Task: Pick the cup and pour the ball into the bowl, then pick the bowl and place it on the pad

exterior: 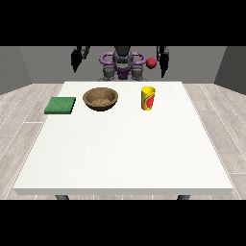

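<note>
**Cup, bowl and pad in a row, my hands raised**

The white worktop (120, 153) carries 3 things along its far part: green pad (60, 105) at the view's left, wooden bowl (100, 99) beside it, yellow cup (148, 98) upright toward the right. A red ball (152, 62) shows just beside my hand at the view's right (164, 62). My other hand at the view's left (76, 59) hangs behind the far edge. I cannot tell how either hand's fingers lie.

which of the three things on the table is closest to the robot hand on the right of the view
The yellow cup. It stands below the robot hand at the view's right, while the bowl and green pad sit farther to the view's left.
</note>
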Controlling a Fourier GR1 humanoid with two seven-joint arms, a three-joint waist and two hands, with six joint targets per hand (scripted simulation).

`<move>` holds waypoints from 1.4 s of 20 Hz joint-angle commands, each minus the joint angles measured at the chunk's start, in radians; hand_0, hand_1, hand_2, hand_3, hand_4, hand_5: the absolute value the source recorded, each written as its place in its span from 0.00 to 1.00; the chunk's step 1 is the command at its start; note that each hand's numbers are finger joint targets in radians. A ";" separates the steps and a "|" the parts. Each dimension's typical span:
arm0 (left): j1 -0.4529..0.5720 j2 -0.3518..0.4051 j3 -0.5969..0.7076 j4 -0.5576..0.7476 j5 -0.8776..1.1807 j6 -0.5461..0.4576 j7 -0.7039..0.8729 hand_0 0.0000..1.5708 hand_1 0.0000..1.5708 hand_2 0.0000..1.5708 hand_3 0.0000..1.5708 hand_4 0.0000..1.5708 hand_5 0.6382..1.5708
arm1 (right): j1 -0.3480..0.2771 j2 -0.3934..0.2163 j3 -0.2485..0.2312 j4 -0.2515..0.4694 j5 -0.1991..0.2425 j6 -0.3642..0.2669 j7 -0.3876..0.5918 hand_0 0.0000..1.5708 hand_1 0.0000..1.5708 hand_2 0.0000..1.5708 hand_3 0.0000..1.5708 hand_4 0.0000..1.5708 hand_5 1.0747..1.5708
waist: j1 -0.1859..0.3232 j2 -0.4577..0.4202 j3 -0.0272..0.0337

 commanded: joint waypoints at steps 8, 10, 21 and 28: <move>0.106 -0.102 -0.095 -0.204 0.113 0.010 0.038 0.00 0.00 0.00 0.00 0.00 0.96 | 0.147 0.012 -0.059 -0.023 -0.129 0.052 0.006 0.00 0.00 0.00 0.00 0.00 1.00 | 0.072 -0.308 -0.0138; 0.106 -0.104 -0.193 -0.280 0.144 0.059 0.102 0.00 0.00 0.00 0.00 0.00 0.96 | 0.089 -0.030 -0.117 -0.020 -0.143 0.051 0.026 0.00 0.00 0.00 0.00 0.00 0.99 | 0.115 -0.280 -0.0146; -0.064 -0.069 -0.101 -0.182 -0.006 0.067 -0.109 0.00 0.00 0.00 0.00 0.00 0.80 | -0.037 0.018 -0.064 -0.031 -0.102 0.056 -0.076 0.00 0.00 0.00 0.00 0.00 0.98 | 0.054 0.034 -0.0156; -0.241 0.025 0.050 -0.033 0.018 0.015 -0.216 0.00 0.00 0.00 0.00 0.00 0.68 | -0.176 -0.078 -0.179 0.094 -0.166 0.146 -0.191 0.00 0.00 0.00 0.00 0.00 0.98 | 0.040 0.224 -0.0155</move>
